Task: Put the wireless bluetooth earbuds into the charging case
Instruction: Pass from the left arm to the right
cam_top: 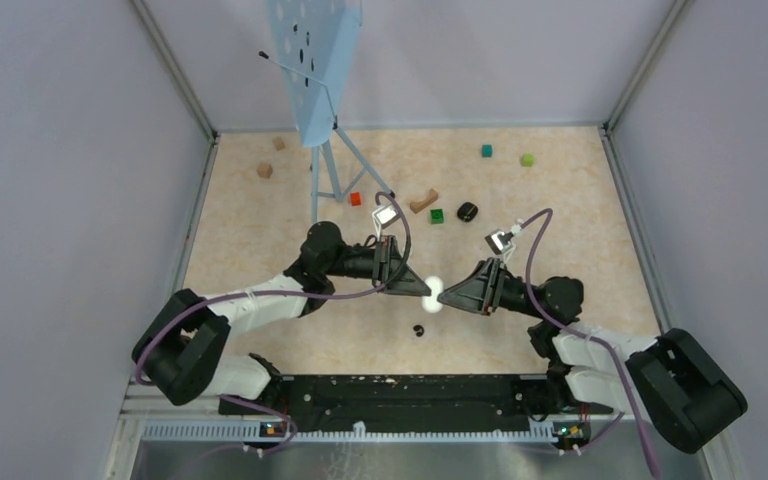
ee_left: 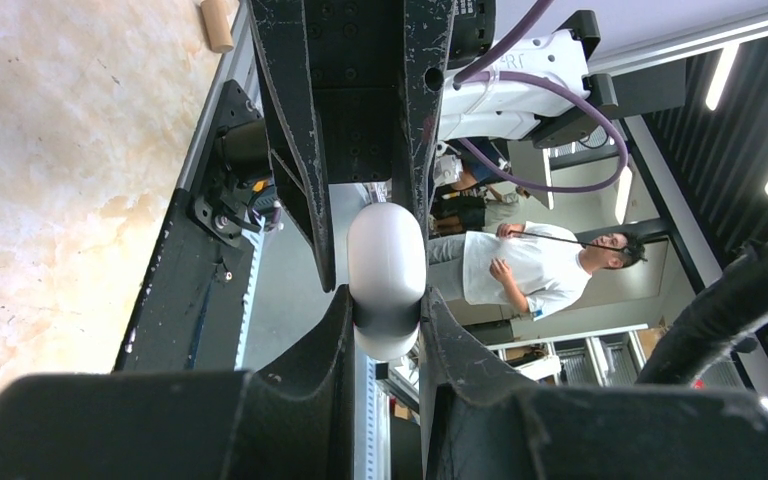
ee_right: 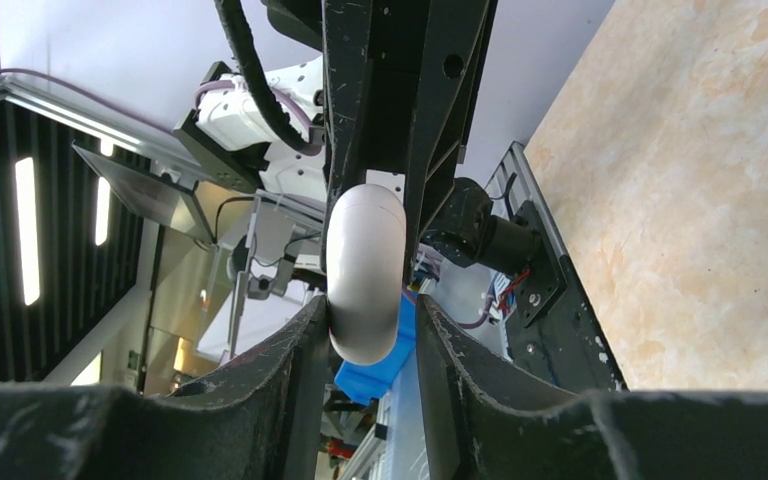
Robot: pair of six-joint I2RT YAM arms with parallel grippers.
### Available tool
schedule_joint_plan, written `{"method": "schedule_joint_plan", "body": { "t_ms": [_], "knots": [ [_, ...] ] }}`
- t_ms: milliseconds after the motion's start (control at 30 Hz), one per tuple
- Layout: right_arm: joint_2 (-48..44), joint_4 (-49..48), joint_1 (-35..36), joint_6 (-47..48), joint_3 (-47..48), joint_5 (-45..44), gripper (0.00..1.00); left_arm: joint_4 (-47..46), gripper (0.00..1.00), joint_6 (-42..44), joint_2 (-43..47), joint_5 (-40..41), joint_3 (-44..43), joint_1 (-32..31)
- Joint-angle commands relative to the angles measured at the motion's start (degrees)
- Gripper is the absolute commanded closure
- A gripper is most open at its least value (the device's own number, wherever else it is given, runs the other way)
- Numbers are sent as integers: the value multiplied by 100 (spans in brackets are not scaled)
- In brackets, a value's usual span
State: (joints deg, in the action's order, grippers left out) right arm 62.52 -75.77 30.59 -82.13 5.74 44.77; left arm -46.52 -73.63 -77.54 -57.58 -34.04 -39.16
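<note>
**ENTRY: WHITE CHARGING CASE, PINCHED AT ONE END ABOVE THE TABLE**

Just nearer the bases than the case: black earbud (cam_top: 419,329), loose on the table (cam_top: 250,230), not yet seated. White buds not seen anywhere.

Landmark: white charging case (cam_top: 434,292), smooth and rounded, held off the table. Apparently closed, with a thin seam made out in the right wrist view.

At the case's left end: left gripper (cam_top: 422,289), clenched on the shell, one finger on each flank.

At the case's right end: right gripper (cam_top: 448,296), part open around the shell from the opposite side, not yet clamped.

Beyond the case: green block (cam_top: 437,215), black rounded item (cam_top: 467,211) (bud or second case, too small to tell), wooden arch piece (cam_top: 423,202), red block (cam_top: 355,198).

Well beyond the case: teal block (cam_top: 486,151), light green block (cam_top: 527,159), blue perforated panel (cam_top: 315,60) on its stand.

Hazards, as judged:
- Twist or pop-out of a slick curved shell under uneven pull once two opposed grips hold it.
- Once both hold, on release by either side, pivot in the one remaining narrow pinch, then a drop. Black earbud close below, likely knocked away.
- No free gripper for lid or bud once both are clamped.
- Bud tiny and glossy, easily flicked aside or squeezed out of a pinch.
</note>
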Motion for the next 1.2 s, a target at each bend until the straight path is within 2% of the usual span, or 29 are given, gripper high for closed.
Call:
{"method": "schedule_joint_plan", "body": {
  "t_ms": [0, 233, 467, 533, 667, 733, 900, 1000, 1167],
  "knots": [
    [71, -437, -18, 101, 182, -55, 63, -444, 98, -19, -53, -21, 31, -31],
    [70, -420, -15, 135, 223, -83, 65, -450, 98, -10, -81, -27, 38, -31],
    [83, -443, -18, 126, 199, -97, 83, -465, 96, 1, -94, -34, 42, -31],
    [70, -487, -15, 66, 149, -136, 98, -494, 87, 76, -58, -52, 49, -31],
    [-113, -58, -16, 131, 161, -248, 100, 294, 53, 628, 76, 36, -79, -13],
    [-297, 281, -18, 230, 225, -274, 100, 955, 44, 998, 168, 193, -190, -13],
    [-837, 1103, -19, 449, 423, -255, 100, 2664, 39, 1985, 510, 1011, -461, -13],
    [-980, 1194, -18, 447, 484, -231, 100, 2911, 39, 2110, 581, 1188, -473, -13],
    [-873, 633, -15, 130, 461, -146, 100, 2921, 39, 2110, 435, 1161, -463, -13]
  ]
}}
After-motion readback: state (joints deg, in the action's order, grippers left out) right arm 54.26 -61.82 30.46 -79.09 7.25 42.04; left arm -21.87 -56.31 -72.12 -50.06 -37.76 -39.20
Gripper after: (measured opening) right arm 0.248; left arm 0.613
